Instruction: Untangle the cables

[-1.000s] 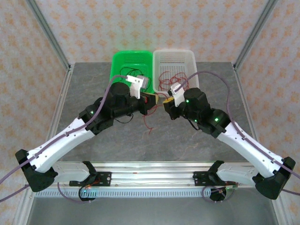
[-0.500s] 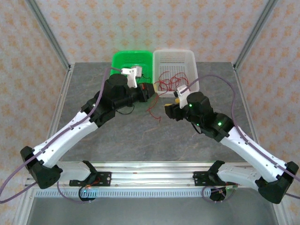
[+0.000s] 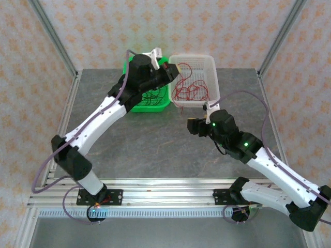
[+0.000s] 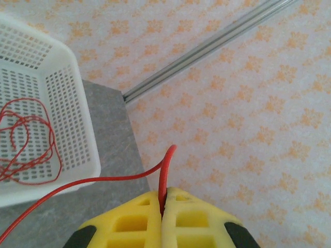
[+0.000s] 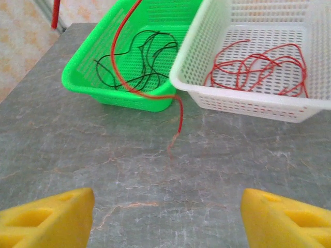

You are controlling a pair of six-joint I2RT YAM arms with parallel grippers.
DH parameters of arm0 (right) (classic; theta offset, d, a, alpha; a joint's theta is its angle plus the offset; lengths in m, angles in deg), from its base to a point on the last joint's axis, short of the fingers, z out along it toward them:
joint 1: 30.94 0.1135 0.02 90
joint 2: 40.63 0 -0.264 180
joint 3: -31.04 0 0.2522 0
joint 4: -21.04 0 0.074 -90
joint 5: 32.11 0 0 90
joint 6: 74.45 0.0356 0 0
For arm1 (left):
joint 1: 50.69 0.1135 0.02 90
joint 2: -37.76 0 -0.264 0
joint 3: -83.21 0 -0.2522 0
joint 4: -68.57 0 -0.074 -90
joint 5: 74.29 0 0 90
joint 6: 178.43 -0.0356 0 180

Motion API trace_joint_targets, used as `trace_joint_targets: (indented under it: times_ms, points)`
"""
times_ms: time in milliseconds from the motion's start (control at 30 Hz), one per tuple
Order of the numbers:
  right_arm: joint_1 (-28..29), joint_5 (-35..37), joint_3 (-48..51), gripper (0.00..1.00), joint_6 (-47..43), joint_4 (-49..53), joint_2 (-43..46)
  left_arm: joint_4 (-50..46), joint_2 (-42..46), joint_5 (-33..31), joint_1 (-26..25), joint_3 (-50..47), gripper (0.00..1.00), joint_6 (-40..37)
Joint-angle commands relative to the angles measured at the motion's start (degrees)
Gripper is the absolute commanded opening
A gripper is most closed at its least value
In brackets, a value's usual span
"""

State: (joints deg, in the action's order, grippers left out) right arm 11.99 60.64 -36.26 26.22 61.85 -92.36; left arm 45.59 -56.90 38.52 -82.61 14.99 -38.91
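Note:
My left gripper (image 3: 172, 67) is raised at the back over the seam between the two baskets. Its yellow fingers (image 4: 129, 222) are shut on a red cable (image 4: 166, 170). That cable (image 5: 120, 57) hangs down across the white basket's left side, its free end dangling just above the table. More red cables (image 3: 190, 88) lie curled in the white basket (image 3: 215, 77). Black cables (image 5: 139, 59) lie in the green basket (image 5: 83, 77). My right gripper (image 3: 192, 125) is well above the table in front of the baskets, open, with nothing between its fingers (image 5: 46, 217).
The two baskets stand side by side at the table's back edge, the white basket (image 5: 248, 103) on the right. Metal frame posts (image 3: 57, 46) and patterned walls enclose the table. Grey tabletop (image 3: 155, 139) stretches between the baskets and the arm bases.
My left arm has risen and swung from the table's middle to the back, carrying the red cable up over the baskets. My right gripper has drawn back a little toward the near side.

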Motion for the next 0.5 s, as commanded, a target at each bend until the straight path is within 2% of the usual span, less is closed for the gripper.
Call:
trace_joint_targets:
  times_ms: [0,167,267,467]
  points:
    - [-0.09,6.03,1.01,0.74,5.25,2.07,2.78,2.00,-4.63,0.86,0.45,8.52,0.00,-1.41]
    - [-0.13,8.05,2.03,0.74,8.27,3.00,5.33,-4.54,-17.70,-3.37,0.66,27.39,0.00,-11.64]
    - [-0.14,8.42,2.30,0.74,9.16,3.16,6.18,-4.50,-24.75,-1.69,1.13,35.67,0.00,-14.91]
    - [-0.13,9.16,2.03,0.74,9.87,3.10,6.03,3.68,-31.97,2.41,2.63,38.56,0.00,-14.19]
